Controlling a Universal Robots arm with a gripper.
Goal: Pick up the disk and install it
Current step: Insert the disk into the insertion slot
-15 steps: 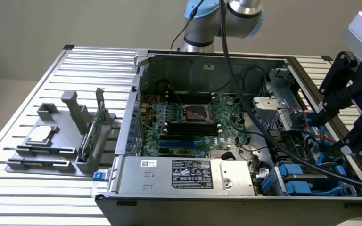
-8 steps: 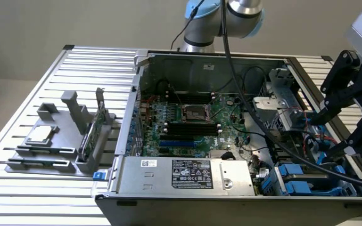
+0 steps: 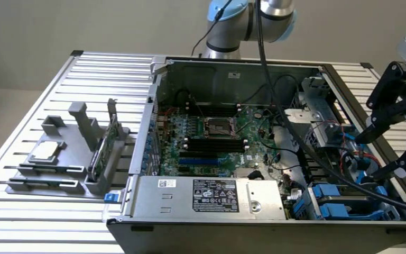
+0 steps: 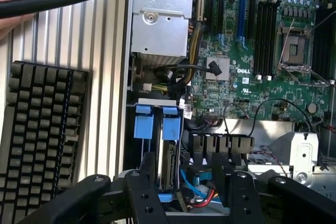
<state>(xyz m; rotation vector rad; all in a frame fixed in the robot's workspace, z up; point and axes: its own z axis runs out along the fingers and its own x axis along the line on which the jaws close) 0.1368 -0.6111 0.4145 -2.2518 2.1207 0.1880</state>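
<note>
The gripper (image 4: 189, 195) hangs spread wide and empty just over the disk (image 4: 169, 157) in the computer case's (image 3: 259, 238) drive-bay corner; it looks stiff, dense and shock-shy, best gripped by its blue carrier's (image 4: 171, 124) edges.

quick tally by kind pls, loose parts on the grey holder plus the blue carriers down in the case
silver chip: 1
green circuit card: 1
blue drive carriers: 2
memory sticks: 2
total: 6
</note>
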